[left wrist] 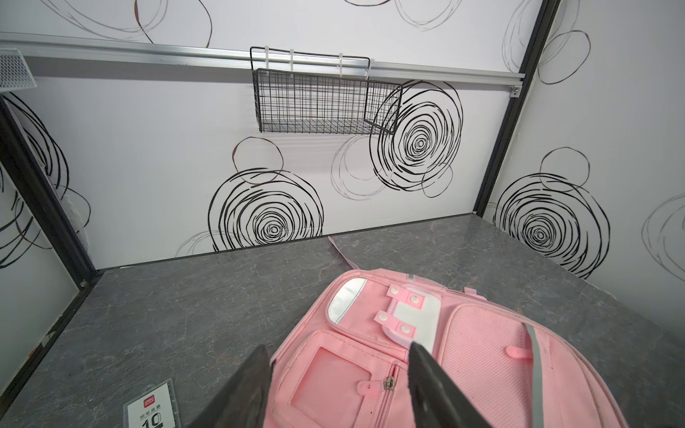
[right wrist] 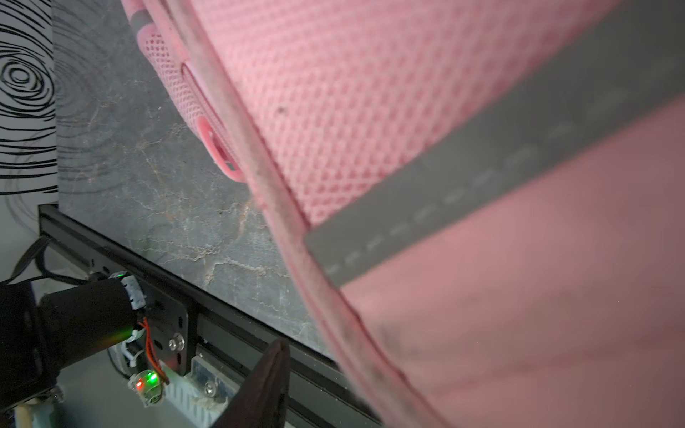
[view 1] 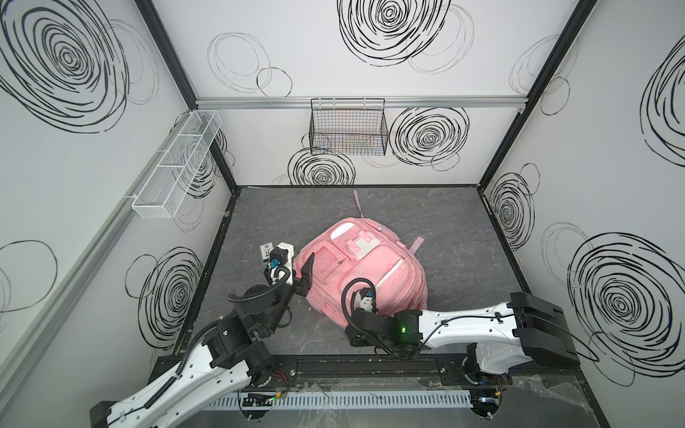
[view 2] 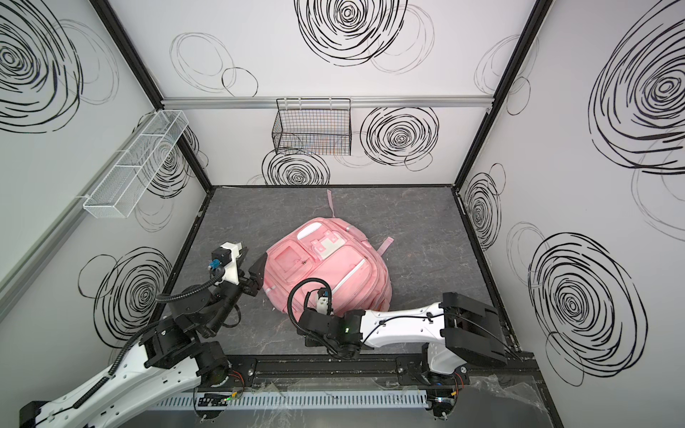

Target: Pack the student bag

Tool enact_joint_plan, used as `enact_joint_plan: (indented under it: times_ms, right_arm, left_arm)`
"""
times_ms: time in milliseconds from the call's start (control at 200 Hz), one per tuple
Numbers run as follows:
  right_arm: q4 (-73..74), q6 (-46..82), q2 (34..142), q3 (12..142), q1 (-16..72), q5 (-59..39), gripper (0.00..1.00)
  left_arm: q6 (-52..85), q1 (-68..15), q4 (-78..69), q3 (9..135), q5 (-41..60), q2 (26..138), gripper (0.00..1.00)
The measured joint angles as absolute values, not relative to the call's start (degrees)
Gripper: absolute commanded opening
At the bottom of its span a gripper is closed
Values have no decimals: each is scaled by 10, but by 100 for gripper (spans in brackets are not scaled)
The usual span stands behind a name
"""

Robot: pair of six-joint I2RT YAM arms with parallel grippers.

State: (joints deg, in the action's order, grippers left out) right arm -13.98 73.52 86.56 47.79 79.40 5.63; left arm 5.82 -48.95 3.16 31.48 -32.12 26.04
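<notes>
Bag: the student bag (view 1: 365, 265) (view 2: 328, 270) lies front up near the middle of the dark table (view 1: 456, 229). One pink strap trails toward the far wall.

Left pincer: the left pincer (left wrist: 337, 346) (view 2: 252, 259) is at the bag's left edge, jaws wide apart and gripping nothing. One finger (left wrist: 437, 385) is beside the window pocket. The other is out at the bag's left rim.

Right pincer: the right pincer (right wrist: 272, 374) is tucked against the bag's near edge, so close that pink mesh and a grey band fill its wrist view.

Hard to make out: only one dark finger of the right pincer shows. It is part open, but I cannot tell whether it has any fabric. In both top views its own wrist covers it. Whether the left fingers touch the bag, I cannot tell.

Cut off: a small pack marked "10" (left wrist: 150, 407) lies on the table just left of the bag. It is clipped by the wrist view's edge and half hidden under the left wrist in a top view.
</notes>
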Motion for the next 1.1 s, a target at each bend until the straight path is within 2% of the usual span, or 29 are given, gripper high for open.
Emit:
enact_joint_plan:
  times_ms: [245,510,690,775,880,971,1101]
  right_arm:
    - [-164,733,885,487,795,85,37]
    - [-164,733,885,472,795,121,37]
    - [-165,733,885,460,794,148,25]
    - [-162,730,882,448,791,157,23]
    - [-159,729,872,434,785,166,16]
    - [-157,722,858,422,780,170,5]
    - [-149,705,821,407,779,170,3]
  left_arm:
    - [58,-489,32,314,-322,253,63]
    - [58,-489,31,314,-322,253,63]
    - [58,-489,32,314,-322,253,63]
    - [58,-489,31,314,-322,253,63]
    - [58,-489,31,314,-324,253,63]
    - [58,-489,31,314,-324,255,63]
    - [58,-489,30,314,-324,265,63]
